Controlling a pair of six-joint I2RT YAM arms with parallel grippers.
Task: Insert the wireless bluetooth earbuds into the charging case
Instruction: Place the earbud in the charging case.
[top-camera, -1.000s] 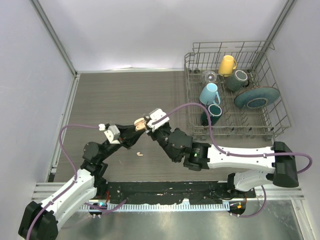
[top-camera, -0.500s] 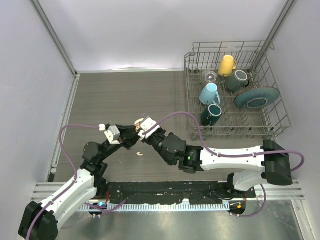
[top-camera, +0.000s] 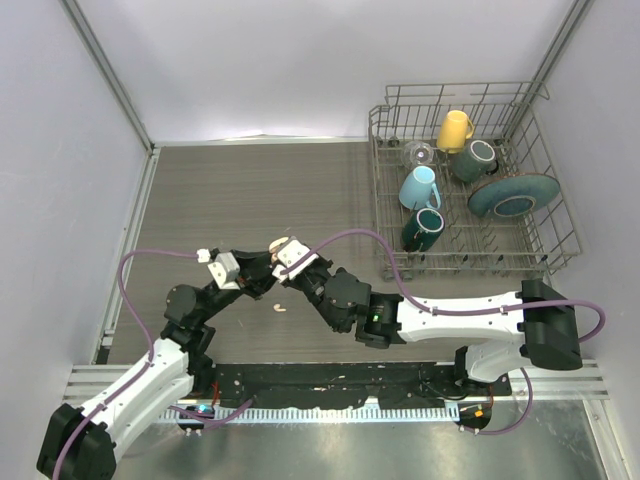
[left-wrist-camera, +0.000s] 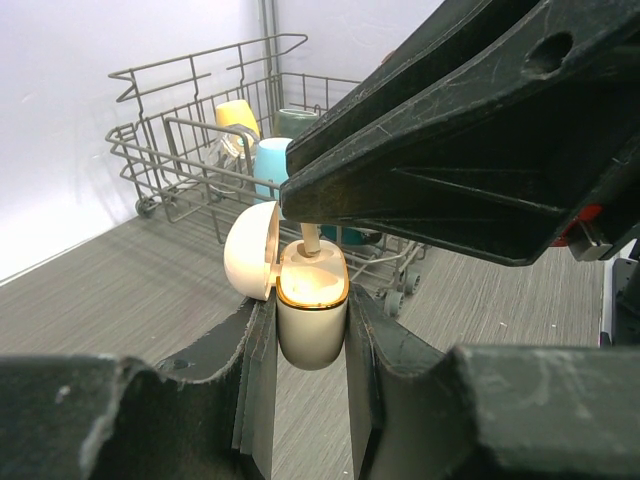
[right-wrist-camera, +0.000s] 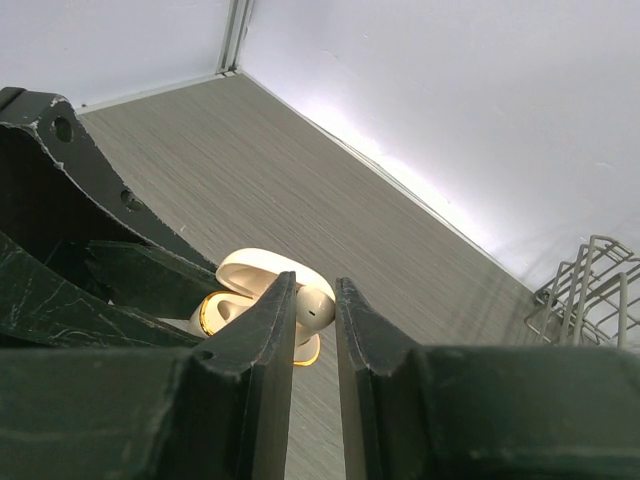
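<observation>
Standing at the far right: a wire dish rack (top-camera: 470, 266), well apart from where my two arms meet.
In the way: the right gripper (right-wrist-camera: 315, 300). Its own fingers (right-wrist-camera: 270, 340) cover most of the charging case (right-wrist-camera: 250, 268) in its wrist view. In the left wrist view its dark body hides part of the rack.
Loose on the table (top-camera: 250, 190): a loose earbud (top-camera: 280, 308), cream, lying on the near side of the meeting grippers and touching neither.
Rack contents: yellow mug (top-camera: 454, 130), dark mug (top-camera: 474, 160), light blue mug (top-camera: 419, 187), teal mug (top-camera: 426, 228), a glass (top-camera: 420, 154), and a blue-grey plate (top-camera: 514, 195) on edge.
Case: cream with a gold rim, upright, lid swung back, held off the table.
In the case: the stem of the held earbud (left-wrist-camera: 311, 238), also cream, dips into the mouth. I cannot tell how deep it sits, or whether anything else is inside.
Left gripper (left-wrist-camera: 310, 350): fingers grasping the case by its two sides.
Right fingers: clenched on the held earbud, directly over the case.
</observation>
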